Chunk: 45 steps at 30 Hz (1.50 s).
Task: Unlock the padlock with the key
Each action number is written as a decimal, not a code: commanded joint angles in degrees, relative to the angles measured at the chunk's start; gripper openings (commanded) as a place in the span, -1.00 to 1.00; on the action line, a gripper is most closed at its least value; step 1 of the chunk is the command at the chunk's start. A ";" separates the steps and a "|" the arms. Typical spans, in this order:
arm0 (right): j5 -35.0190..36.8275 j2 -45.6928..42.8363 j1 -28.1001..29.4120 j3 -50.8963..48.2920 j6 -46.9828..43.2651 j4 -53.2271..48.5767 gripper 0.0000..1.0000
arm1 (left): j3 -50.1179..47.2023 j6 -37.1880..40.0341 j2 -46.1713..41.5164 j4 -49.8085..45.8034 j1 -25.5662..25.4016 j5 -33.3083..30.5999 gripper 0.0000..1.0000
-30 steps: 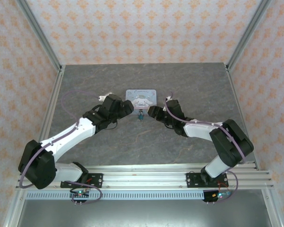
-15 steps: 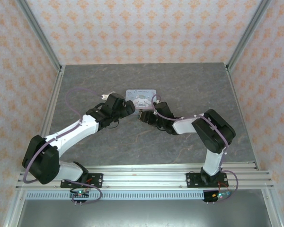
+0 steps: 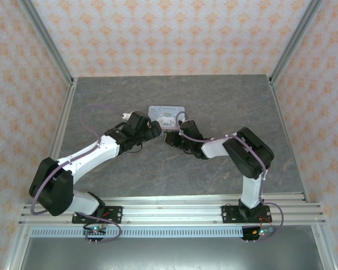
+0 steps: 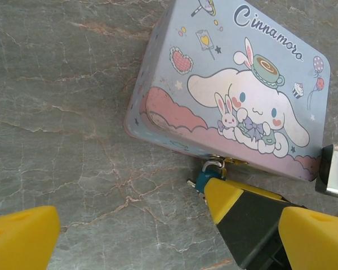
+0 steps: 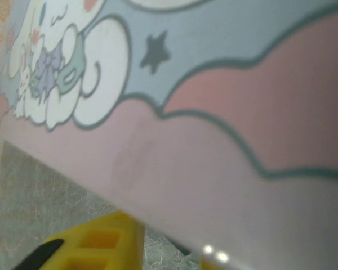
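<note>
The tiny teal padlock [image 4: 203, 180] hangs by its silver shackle from the clasp of the pastel tin [image 4: 231, 84]. A small metal bit [image 4: 190, 182] juts from the padlock's side; I cannot tell if it is the key. My right gripper [image 3: 170, 136] sits at the tin's front wall. One of its yellow fingertips [image 4: 225, 197] presses against the padlock and covers part of it. In the right wrist view the right gripper [image 5: 170, 250] shows a narrow gap over the table, with the padlock hidden. My left gripper [image 4: 169, 220] stands wide open just left of the padlock, holding nothing.
The tin [image 3: 167, 115] lies mid-table, slightly skewed, with both gripper heads crowded at its near edge. The grey marbled tabletop [image 3: 225, 95] is framed by metal posts and patterned walls. The arms' base rail [image 3: 169, 211] runs along the near edge.
My right arm has swung left and reached in over the padlock, and its jaws have narrowed. The tin has shifted slightly. My left gripper has barely moved and stays open.
</note>
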 commanded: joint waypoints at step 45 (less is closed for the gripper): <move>-16.98 -4.62 -7.04 -14.29 3.60 6.06 -1.00 | -15.00 5.26 8.51 30.58 -1.47 22.55 0.40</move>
